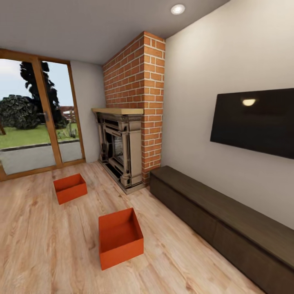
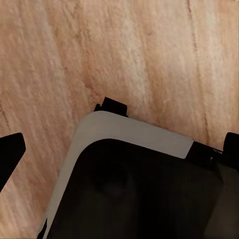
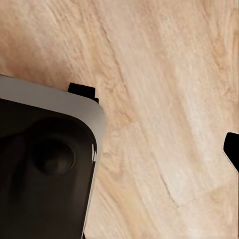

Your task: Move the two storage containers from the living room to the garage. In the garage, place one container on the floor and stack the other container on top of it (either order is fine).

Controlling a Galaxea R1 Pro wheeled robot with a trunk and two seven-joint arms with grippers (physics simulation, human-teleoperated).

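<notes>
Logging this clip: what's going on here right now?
Nothing is being handled yet. Two red-orange storage containers sit empty and apart on the living room's wood-plank floor: the nearer container and the farther container by the glass doors. Both wrist views look down on bare planks.

Light wood-plank flooring (image 2: 124, 55) covers the upper part of the frame. In the lower middle there is a dark rounded body with a grey-white rim (image 2: 134, 132). Black finger tips (image 2: 10, 152) appear at the left and right edges, well apart.
</notes>
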